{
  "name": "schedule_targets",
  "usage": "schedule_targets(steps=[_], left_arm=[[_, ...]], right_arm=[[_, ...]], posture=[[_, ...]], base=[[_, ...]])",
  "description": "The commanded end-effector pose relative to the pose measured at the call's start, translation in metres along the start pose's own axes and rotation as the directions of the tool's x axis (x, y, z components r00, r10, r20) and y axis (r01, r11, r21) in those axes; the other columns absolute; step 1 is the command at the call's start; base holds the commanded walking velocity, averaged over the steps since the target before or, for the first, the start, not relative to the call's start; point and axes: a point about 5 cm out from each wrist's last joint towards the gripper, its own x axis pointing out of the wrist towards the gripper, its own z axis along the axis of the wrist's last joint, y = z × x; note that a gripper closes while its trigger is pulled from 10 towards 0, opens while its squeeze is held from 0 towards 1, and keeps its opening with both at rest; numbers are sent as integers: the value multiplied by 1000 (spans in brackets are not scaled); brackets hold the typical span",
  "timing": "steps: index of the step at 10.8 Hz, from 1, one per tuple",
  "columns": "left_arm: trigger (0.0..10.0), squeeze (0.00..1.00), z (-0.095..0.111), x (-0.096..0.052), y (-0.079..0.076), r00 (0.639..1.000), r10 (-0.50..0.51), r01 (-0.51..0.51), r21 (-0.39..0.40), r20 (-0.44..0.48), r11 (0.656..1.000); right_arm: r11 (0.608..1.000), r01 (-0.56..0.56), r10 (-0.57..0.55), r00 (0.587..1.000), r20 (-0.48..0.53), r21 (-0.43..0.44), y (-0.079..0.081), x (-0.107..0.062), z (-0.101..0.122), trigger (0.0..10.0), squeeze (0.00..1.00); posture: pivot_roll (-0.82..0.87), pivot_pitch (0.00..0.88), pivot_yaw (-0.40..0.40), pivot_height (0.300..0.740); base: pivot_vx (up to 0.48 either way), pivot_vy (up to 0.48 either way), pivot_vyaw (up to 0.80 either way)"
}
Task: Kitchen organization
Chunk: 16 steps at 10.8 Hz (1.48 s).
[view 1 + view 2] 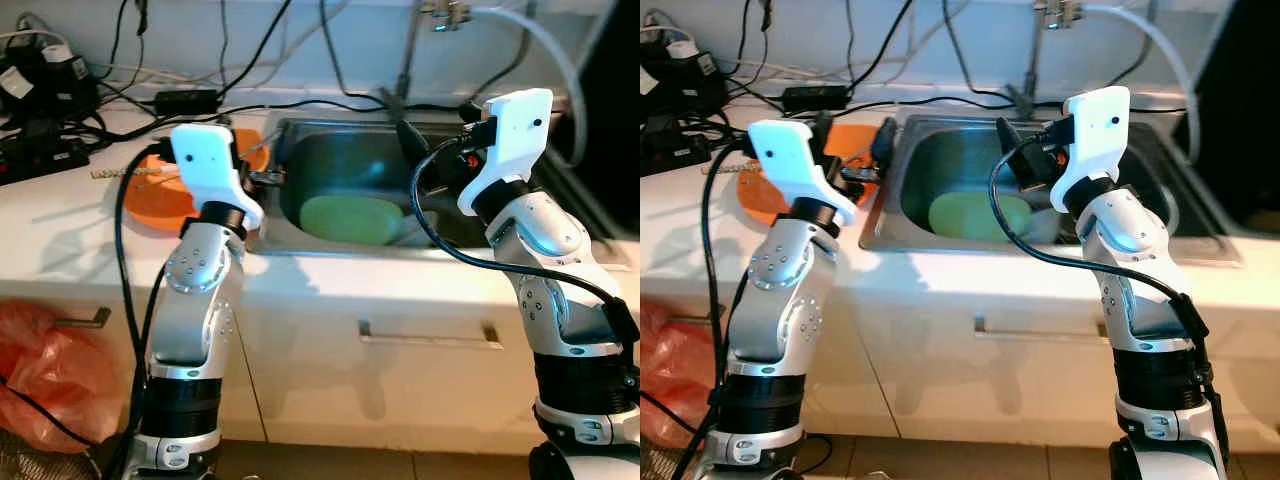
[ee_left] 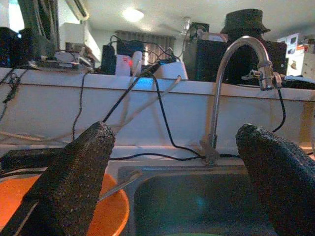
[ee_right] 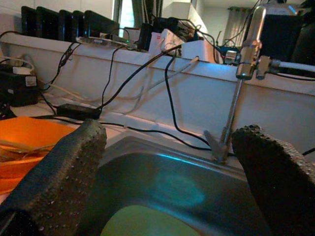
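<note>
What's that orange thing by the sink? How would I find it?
Start at the steel sink set in the white counter. Just off its left edge, behind the left gripper, sits an orange bowl. It is the one bright orange, round thing among black cables; the thing inside the sink is green.

Both silver arms are raised, elbows bent, forearms angled forward and up. The left gripper (image 2: 177, 182) points forward; its two black fingers (image 2: 74, 182) are spread wide apart and hold nothing. The right gripper (image 3: 167, 187) is level with it, its fingers (image 3: 59, 182) likewise parted and empty.
</note>
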Motion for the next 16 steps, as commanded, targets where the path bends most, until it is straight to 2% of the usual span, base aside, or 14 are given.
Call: schedule_targets(steps=[1,3,10,12,13,16], left_arm=[[10000,0,-2,1,3,1000,19,-19,10,-15,1000],[10000,0,-4,0,4,999,28,-27,11,-28,1000],[10000,0,1,5,16,997,69,-69,-1,-26,998],[10000,0,13,9,12,999,32,-32,-7,18,999],[10000,0,19,11,11,999,26,-26,-14,35,1000],[10000,0,18,10,13,999,32,-31,-15,33,999]], right_arm=[[1000,-8,8,1000,11,-11,1,0,3,10000,0],[1000,2,-2,1000,7,6,0,0,2,10000,0],[1000,17,-17,1000,7,16,-2,-1,1,10000,0],[998,58,-59,995,84,18,-4,0,14,10000,0],[998,67,-69,992,107,22,-4,0,18,10000,0],[997,74,-76,992,103,23,-5,-1,16,10000,0]], posture=[[15,32,21,740],[15,38,23,740],[18,41,27,740],[16,42,24,740],[15,42,24,740],[15,45,24,740]], base=[[0,0,788],[0,0,741],[0,0,0],[0,0,0],[394,0,0],[442,0,0]])
